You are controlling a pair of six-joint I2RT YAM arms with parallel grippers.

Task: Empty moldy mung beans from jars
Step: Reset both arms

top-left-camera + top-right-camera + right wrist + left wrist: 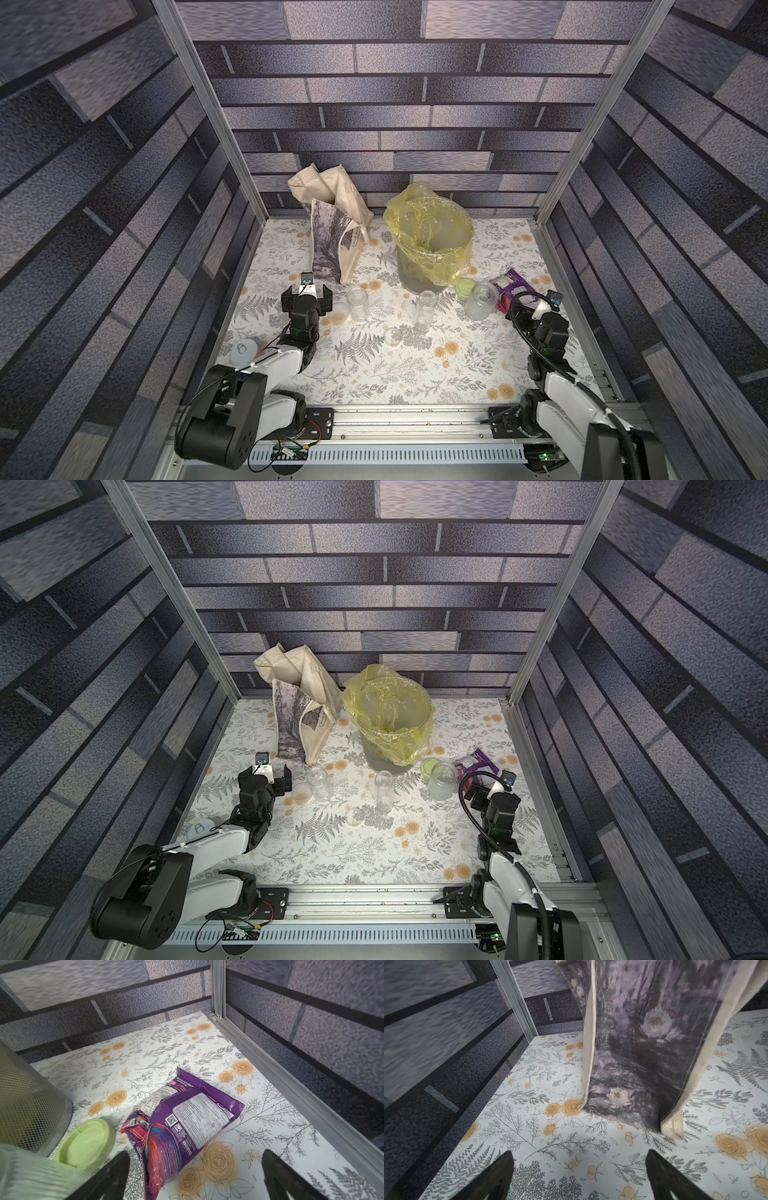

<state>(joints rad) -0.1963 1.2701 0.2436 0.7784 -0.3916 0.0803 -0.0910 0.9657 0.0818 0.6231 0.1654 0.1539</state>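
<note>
Three jars, one bucket, one tote

We can read no words. The purple snack packet carries a QR code and a white panel of print too fine to read; the lettering on the cloth tote is illegible.

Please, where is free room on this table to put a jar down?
Widest bare patch: the front of the table, between the front rail and the loose clear lid. The far right corner behind the purple packet is bare too. Crowded: the row of jars and lids before the bucket.
</note>
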